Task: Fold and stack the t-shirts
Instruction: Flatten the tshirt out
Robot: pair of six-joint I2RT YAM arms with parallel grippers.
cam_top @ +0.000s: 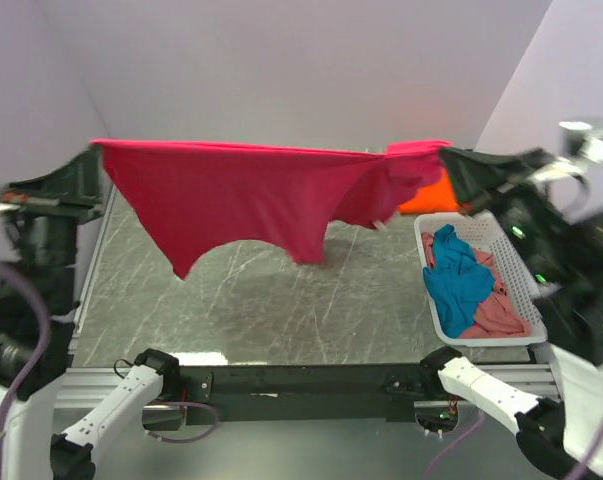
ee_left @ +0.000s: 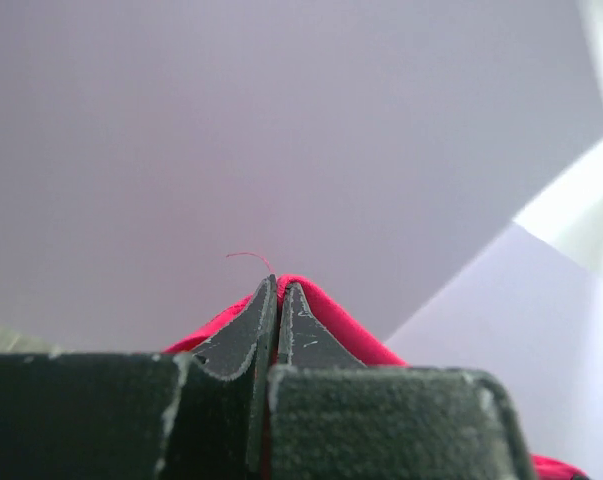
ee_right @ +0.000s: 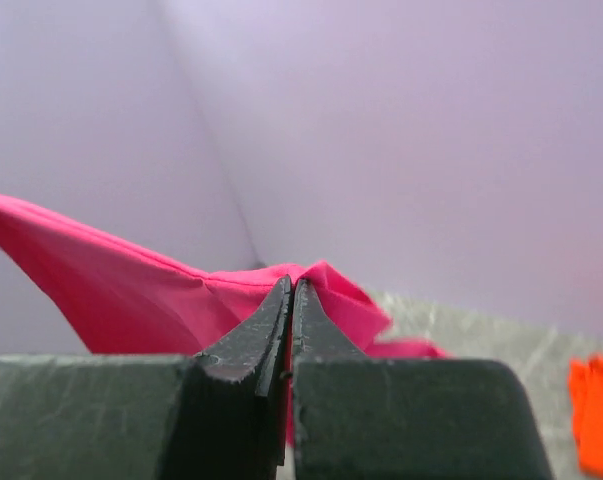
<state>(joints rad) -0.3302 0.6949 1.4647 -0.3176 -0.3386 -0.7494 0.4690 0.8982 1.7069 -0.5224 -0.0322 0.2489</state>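
Because a tee folds cleanly only once it is spread out, the crimson-magenta t-shirt hangs stretched by its top edge above the counter. The left claw is clamped on its left corner and the right claw on its right corner, jaws pressed together on cloth. An orange t-shirt lies far right. The teal-blue t-shirt and dusty pink t-shirt wait in the white lattice basket at the right.
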